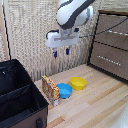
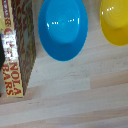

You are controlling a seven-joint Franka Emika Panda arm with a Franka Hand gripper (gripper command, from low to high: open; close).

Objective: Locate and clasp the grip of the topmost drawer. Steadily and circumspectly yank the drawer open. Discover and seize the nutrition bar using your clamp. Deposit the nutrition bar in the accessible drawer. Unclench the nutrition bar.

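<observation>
The dark brown dresser stands at the exterior view's right. Its topmost drawer (image 1: 113, 26) is shut, with a silver bar handle (image 1: 116, 32). The nutrition bar packet (image 1: 50, 90) stands upright on the wooden table beside the blue bowl; it also shows in the wrist view (image 2: 21, 45), tan-yellow with a speckled face. My gripper (image 1: 61, 51) hangs open and empty from the white arm, high above the packet and bowls and well away from the dresser. Its fingers do not show clearly in the wrist view.
A blue bowl (image 1: 64, 90) (image 2: 62, 27) and a yellow bowl (image 1: 78, 83) (image 2: 116, 20) sit side by side on the table. A black open box (image 1: 17, 97) stands at the exterior view's left. The lower drawer (image 1: 110, 59) is shut. A woven screen stands behind.
</observation>
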